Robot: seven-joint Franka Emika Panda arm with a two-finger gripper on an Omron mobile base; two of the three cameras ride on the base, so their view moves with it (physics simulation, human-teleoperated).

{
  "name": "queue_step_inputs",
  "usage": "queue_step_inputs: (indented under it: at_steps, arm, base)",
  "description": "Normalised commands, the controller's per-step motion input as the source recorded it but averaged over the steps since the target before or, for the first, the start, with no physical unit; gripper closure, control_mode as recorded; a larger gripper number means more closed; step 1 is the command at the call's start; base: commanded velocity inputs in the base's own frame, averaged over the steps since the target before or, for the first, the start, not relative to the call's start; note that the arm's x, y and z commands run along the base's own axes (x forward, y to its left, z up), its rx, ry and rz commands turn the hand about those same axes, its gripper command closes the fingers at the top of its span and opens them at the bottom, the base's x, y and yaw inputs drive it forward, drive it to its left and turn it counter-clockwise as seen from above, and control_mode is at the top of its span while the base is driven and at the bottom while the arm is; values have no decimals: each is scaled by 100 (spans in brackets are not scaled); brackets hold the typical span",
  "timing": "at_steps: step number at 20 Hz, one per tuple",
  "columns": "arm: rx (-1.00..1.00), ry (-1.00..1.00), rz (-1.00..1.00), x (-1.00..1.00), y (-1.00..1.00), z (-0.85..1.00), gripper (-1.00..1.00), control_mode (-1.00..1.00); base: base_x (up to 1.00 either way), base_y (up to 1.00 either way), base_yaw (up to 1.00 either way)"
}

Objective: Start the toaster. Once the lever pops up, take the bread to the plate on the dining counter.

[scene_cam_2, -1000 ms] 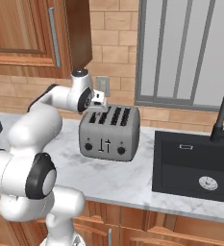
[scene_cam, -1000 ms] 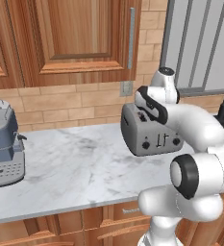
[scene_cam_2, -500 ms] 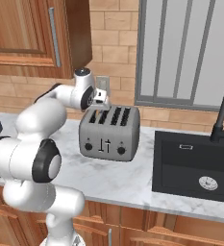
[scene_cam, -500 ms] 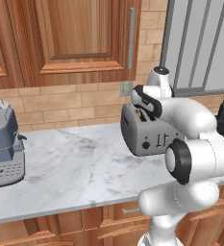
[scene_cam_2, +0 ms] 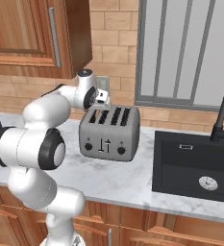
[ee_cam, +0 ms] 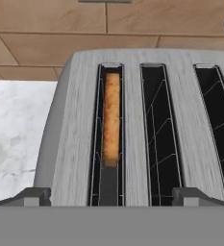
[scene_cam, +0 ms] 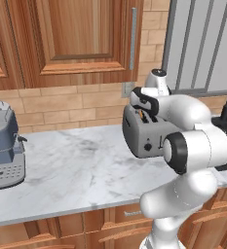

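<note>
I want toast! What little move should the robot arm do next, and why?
Probably move the hand forward, toward the wall, to get over the bread. The slice sits deep in the leftmost slot of the toaster, and the gripper hangs short of it with its jaws open either side of that slot.

The toaster (scene_cam: 145, 133) stands on the marble worktop (scene_cam: 81, 170), to the right of the middle, with its dark knob facing the near side. The white arm rises from the lower right and bends over the toaster's top, hiding much of its right half. The gripper (scene_cam: 140, 113) sits at the toaster's top left; its jaws are open. The blue-grey coffee machine (scene_cam: 4, 146) stands at the far left, well apart. Wooden cabinets (scene_cam: 71, 41) hang above the brick wall.
</note>
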Motion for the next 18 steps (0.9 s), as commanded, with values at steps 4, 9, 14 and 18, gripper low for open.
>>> queue_step_inputs:
  at_steps: [4, 9, 14, 18]
  arm:
    - [0, 0, -2, 18, 0, -2, -100, -100]
    - [0, 0, -2, 17, 0, 0, -100, -100]
    - [0, 0, -1, 15, 0, -4, -100, -100]
    - [0, 0, -1, 12, 0, -7, -100, -100]
  base:
    - [0, 0, 0]
    - [0, 0, 0]
    - [0, 0, 0]
    - [0, 0, 0]
